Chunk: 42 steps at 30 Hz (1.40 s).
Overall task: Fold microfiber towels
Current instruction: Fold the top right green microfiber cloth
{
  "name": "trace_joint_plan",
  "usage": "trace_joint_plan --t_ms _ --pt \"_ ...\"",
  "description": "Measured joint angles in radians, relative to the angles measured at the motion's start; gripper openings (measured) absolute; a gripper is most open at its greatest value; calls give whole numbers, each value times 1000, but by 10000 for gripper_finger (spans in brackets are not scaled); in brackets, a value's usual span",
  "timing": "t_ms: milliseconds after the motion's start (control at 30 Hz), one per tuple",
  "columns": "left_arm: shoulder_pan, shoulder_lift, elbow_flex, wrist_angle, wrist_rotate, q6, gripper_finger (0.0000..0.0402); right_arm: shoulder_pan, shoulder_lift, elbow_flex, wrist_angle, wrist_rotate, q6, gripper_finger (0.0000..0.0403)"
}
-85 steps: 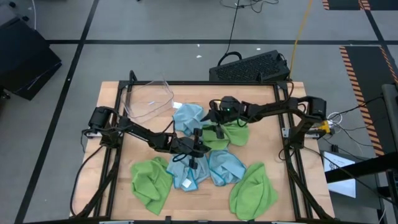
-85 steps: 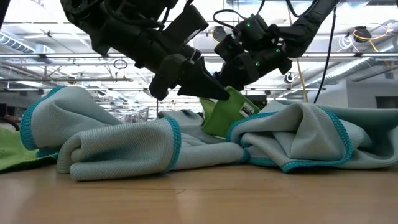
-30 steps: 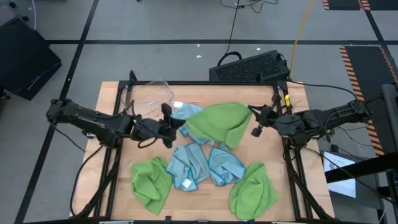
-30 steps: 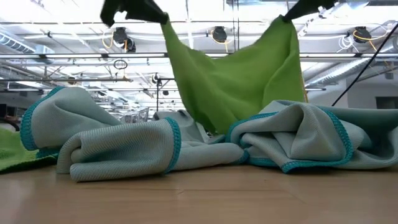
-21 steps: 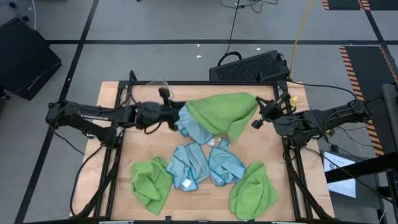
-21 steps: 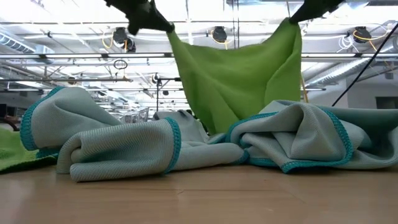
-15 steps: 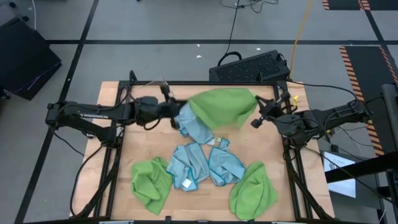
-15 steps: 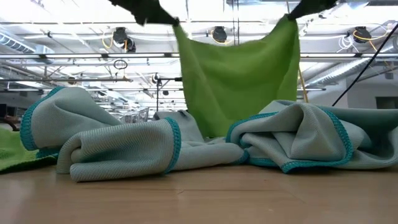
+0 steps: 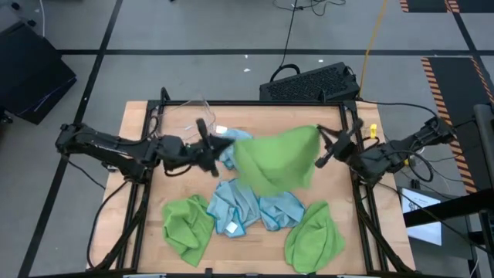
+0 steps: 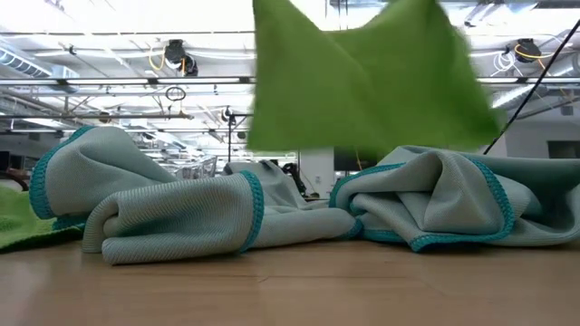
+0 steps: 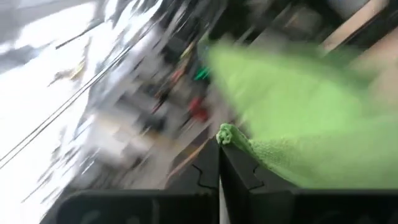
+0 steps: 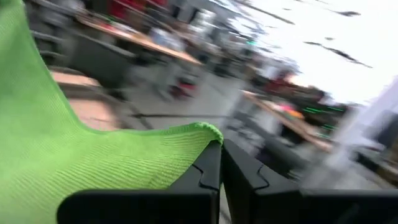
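A lime green microfiber towel (image 9: 274, 161) hangs spread in the air between my two grippers, above the middle of the table. In the low view it is a blurred green sheet (image 10: 362, 77), clear of the pile. My left gripper (image 9: 224, 149) is shut on its left top corner. My right gripper (image 9: 321, 147) is shut on its right top corner. Three light blue towels (image 9: 258, 205) and two more green towels (image 9: 189, 224) lie crumpled on the table. My left gripper pinches one top corner of the green towel (image 11: 225, 134) between its two fingers, coming level from the table's left. The towel hangs below, lifted clear. My right gripper pinches the other top corner (image 12: 206, 132) between its two fingers, coming level from the table's right. The top edge runs across to the left gripper.
A clear plastic bin (image 9: 185, 123) stands at the table's far left. A green towel (image 9: 315, 235) lies at the near right. One light blue towel (image 9: 231, 143) lies by my left gripper. A black box (image 9: 309, 81) lies beyond the far edge.
Both grippers have kept the green towel's top corners. My left gripper has gone toward the far edge and come back toward the near edge. The towel's free lower part has swung up and toward the near edge, over the light blue towels.
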Motion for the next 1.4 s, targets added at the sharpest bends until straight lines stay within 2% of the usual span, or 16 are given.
trace_joint_plan --t_ms 33,100,133,233,300,500,767,933,1133,1233,1400 --pt "26 0 1 -25 -42 -14 6 8 -1 0 -3 45 -4 2" --pt "89 0 -1 -115 -62 -83 13 15 -3 0 -20 76 12 2" --pt "124 0 -1 -159 -36 -134 15 16 -1 -1 -31 69 34 2" --pt "227 20 -1 -270 155 -294 13 6 1 -39 -47 17 107 2" --pt "281 44 -15 -309 245 -369 6 -8 1 -78 -47 -2 149 2" --pt "365 136 -29 -303 280 -437 17 -61 -5 -183 -43 -39 262 2" --pt "383 245 -30 -275 292 -440 4 -176 -5 -346 -32 -250 435 2" --pt "365 278 -30 -283 335 -441 18 -240 -5 -415 -30 -368 519 2" --pt "327 287 -30 -292 389 -457 5 -303 -5 -438 -23 -419 514 2" --pt "314 287 -30 -297 422 -482 10 -336 -5 -439 -16 -432 490 2" --pt "308 287 -30 -296 390 -501 24 -405 -5 -439 51 -429 398 2"
